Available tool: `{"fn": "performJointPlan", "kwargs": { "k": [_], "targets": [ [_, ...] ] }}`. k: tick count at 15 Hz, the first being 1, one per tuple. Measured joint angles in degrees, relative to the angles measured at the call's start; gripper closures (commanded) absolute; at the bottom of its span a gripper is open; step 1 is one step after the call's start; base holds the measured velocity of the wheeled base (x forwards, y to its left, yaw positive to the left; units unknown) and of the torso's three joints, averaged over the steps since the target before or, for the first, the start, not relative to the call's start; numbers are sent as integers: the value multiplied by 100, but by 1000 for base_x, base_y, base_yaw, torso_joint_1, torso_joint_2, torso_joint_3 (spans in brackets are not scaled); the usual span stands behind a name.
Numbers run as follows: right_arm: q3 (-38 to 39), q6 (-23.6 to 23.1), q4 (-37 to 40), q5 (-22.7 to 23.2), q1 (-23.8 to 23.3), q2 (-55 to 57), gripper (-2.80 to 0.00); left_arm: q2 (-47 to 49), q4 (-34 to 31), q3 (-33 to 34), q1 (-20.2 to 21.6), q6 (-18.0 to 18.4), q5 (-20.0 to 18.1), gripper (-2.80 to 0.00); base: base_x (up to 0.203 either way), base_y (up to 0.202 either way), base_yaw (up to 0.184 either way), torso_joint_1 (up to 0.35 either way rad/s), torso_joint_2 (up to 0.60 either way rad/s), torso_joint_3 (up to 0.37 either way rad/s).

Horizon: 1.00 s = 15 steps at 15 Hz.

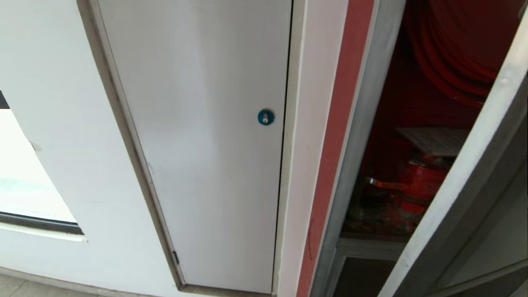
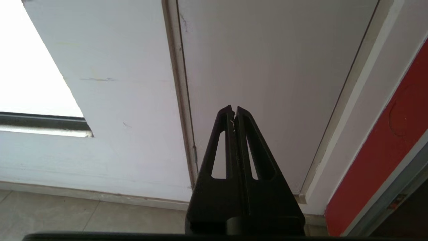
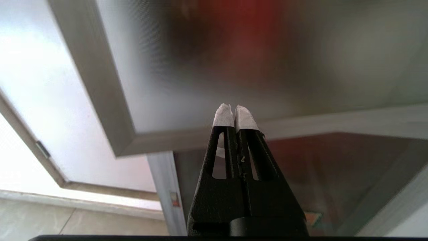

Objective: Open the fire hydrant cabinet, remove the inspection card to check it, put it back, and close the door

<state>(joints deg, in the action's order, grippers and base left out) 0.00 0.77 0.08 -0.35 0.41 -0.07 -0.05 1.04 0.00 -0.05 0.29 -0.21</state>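
The fire hydrant cabinet [image 1: 350, 165] stands at the right of the head view, its red inside showing. The door [image 1: 466, 177] hangs ajar, its silver frame slanting across the opening. Inside, the white inspection card [image 1: 433, 140] lies flat on top of the red valve [image 1: 416, 181], below the red hose reel [image 1: 453, 53]. Neither arm shows in the head view. My right gripper [image 3: 234, 107] is shut and empty, its white-taped tips pointing at the door's dark glass [image 3: 267, 67] just above the lower frame bar. My left gripper [image 2: 234, 108] is shut and empty, facing the white panel [image 2: 267, 67].
A plain white panel [image 1: 198, 144] with a blue round lock [image 1: 265, 117] fills the middle of the head view. A red strip [image 1: 334, 144] borders the cabinet's left side. A window [image 1: 24, 185] is at the far left, tiled floor [image 2: 83, 214] below.
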Motion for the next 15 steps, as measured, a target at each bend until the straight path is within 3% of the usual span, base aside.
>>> {"fn": "performJointPlan", "kwargs": {
  "k": [2,15],
  "targets": [
    [0,0,-3,0,0,0,0,0,-2,0,0,3,0,0,151,0,-3,7,10,-3],
    [0,-2,-1,0,0,0,0,0,0,0,0,-2,3,0,0,0,0,0,0,0]
  ]
}}
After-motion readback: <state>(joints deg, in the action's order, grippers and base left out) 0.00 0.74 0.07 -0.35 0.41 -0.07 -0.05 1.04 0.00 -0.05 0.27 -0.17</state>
